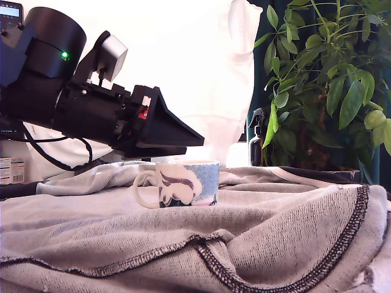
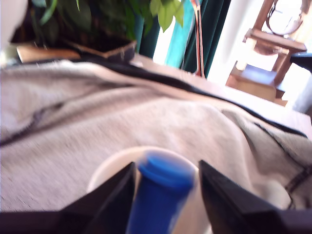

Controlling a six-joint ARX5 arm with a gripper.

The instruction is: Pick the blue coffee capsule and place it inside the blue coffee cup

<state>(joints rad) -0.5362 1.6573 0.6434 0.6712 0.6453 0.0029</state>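
Black gripper [image 2: 163, 195] jaws opening around small dark-blue plastic capsule [image 2: 158, 195], poised over squat cream-and-blue swirled ceramic mug [image 1: 183, 183], mug interior appears empty, grey knit cloth [image 1: 183, 238] beneath.

The end effector [image 2: 163, 195] opens around the blurred blue coffee capsule [image 2: 160, 197], seemingly above the blue coffee cup [image 2: 105, 170].

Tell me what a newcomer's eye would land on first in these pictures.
In the exterior view the big black arm with its gripper juts in from that view's left, just above the blue coffee cup, which sits on a rumpled grey cloth. In the wrist view the blue coffee capsule stands out between the dark fingers, over the cup's pale rim. A leafy green plant fills the exterior view's right.
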